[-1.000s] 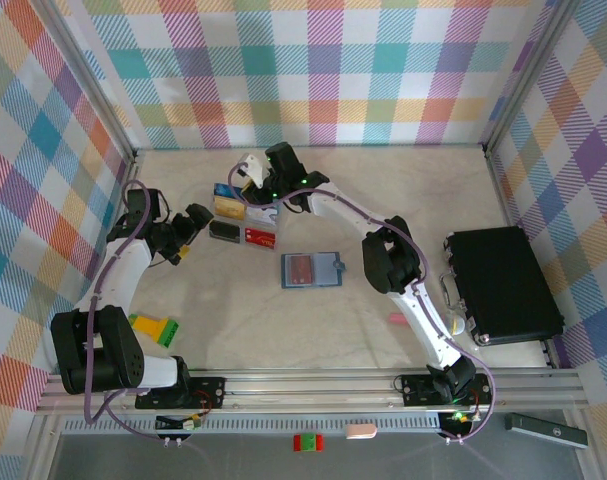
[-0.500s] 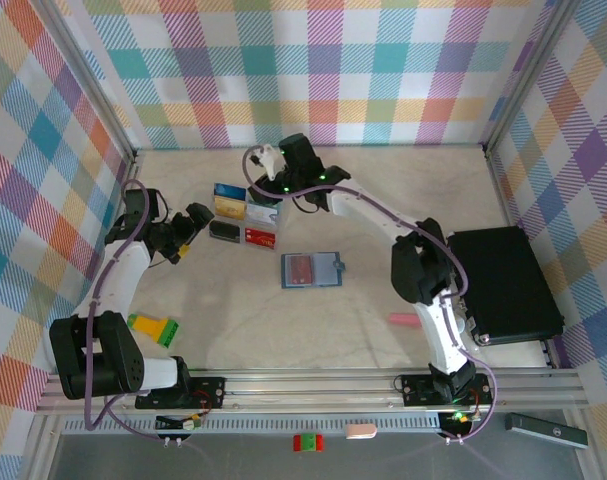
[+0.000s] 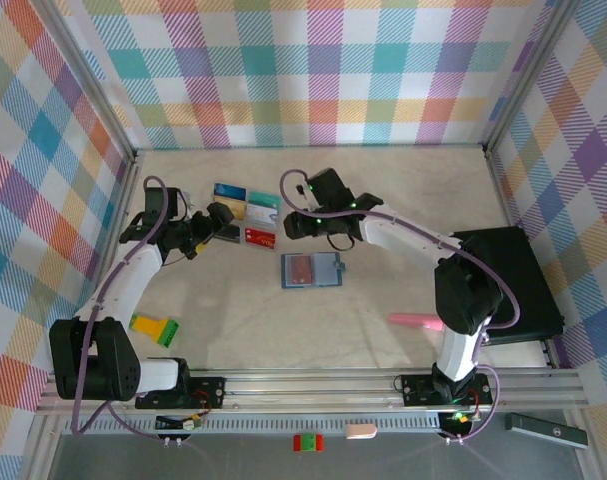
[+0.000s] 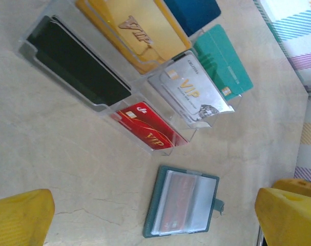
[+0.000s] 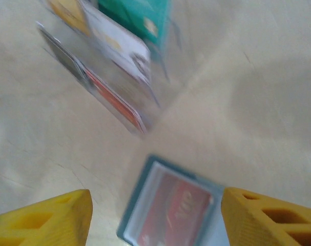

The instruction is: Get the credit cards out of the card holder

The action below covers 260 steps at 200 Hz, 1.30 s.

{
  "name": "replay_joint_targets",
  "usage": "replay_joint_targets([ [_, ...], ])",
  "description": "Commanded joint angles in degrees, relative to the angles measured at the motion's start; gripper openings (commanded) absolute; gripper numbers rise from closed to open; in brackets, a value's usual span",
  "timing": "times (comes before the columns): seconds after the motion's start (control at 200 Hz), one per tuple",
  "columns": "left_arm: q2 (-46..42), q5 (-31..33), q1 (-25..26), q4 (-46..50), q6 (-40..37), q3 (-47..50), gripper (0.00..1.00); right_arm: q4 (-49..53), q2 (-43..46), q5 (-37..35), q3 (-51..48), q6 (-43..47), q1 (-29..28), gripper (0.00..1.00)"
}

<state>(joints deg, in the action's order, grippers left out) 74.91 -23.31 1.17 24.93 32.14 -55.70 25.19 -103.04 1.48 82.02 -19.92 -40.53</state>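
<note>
Left fingers (image 4: 19, 218) stand wide apart with nothing between them, held just off the left side of a group of cards that lies toward the far edge of the table (image 3: 383, 190), left of its middle. Right fingers (image 5: 47, 218) are also parted and hold nothing; the top view places them above the table between the card group and the card holder (image 3: 311, 270), close to both. The card holder lies open and flat near the middle of the table, its small tab pointing toward the right edge, and a dark red card (image 4: 170, 221) sits under its clear sleeve. Six cards lie outside it in the compartments of a clear tray (image 4: 27, 51): a blue card (image 4: 193, 10), a teal card (image 4: 224, 64), a yellow card (image 4: 135, 31), a grey-white card (image 4: 188, 92), a black card (image 4: 78, 64) and a red card (image 4: 145, 125), the red one nearest the card holder but apart from it. A black box (image 3: 503, 285) rests by the right edge, a yellow and green block (image 3: 155, 328) lies toward the near left corner, and a small pink piece (image 3: 413, 320) lies near the right arm.
</note>
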Motion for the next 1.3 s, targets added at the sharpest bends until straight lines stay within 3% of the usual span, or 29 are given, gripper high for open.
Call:
replay_joint_targets([
  [0.0,0.28,-0.23,0.36,-2.69,1.06,1.72,1.0,3.77,1.72,-2.28,-3.02,-7.49,-0.95,0.68],
  [0.425,1.3,-1.25,0.41,-3.72,2.23,3.41,1.0,15.32,-10.38,-10.18,4.12,-13.88,-6.04,0.56],
  [0.95,5.58,-1.58,3.85,-2.14,2.11,1.08,0.96,18.01,-17.27,-10.69,8.06,-13.27,-5.27,0.52],
  [1.095,7.36,-0.64,6.33,-2.36,3.54,1.33,0.92,16.56,-16.9,-9.37,5.57,-13.8,-4.38,0.48],
  [1.295,12.52,-0.94,12.27,-4.74,6.87,1.14,0.77,13.1,-15.58,-6.61,1.19,-14.7,-3.08,0.4],
])
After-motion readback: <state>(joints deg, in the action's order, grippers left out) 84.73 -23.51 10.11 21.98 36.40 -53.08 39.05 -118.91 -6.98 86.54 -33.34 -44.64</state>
